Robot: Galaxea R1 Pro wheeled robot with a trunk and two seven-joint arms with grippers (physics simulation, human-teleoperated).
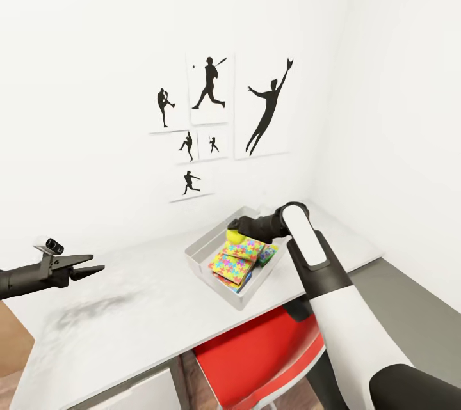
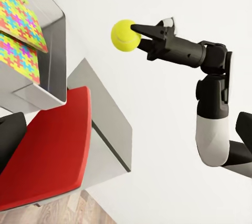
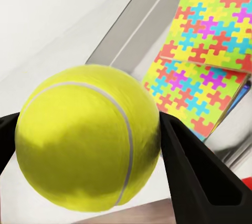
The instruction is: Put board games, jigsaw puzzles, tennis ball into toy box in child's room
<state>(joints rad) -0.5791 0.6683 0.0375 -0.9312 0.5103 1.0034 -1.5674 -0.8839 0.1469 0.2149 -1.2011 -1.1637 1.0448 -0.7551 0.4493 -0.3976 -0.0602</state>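
A yellow tennis ball (image 1: 234, 236) hangs over the grey toy box (image 1: 203, 250) on the white table (image 1: 128, 320). My right gripper (image 1: 238, 231) is shut on the ball (image 2: 125, 35), with one black finger (image 3: 197, 174) on each side of it (image 3: 86, 140). Two jigsaw puzzle boxes (image 1: 235, 259) with bright multicoloured piece patterns lie stacked in the box (image 3: 210, 66). A green-edged box (image 1: 268, 252) lies beside them. Far to the left, my left gripper (image 1: 95, 267) hovers over the table, open and holding nothing.
A red chair (image 1: 262, 352) is tucked under the table's front edge below the toy box (image 2: 52, 51). The table stands in a corner between two white walls, the back one hung with baseball silhouette prints (image 1: 211, 122). A brown object (image 1: 13, 339) sits at the far left.
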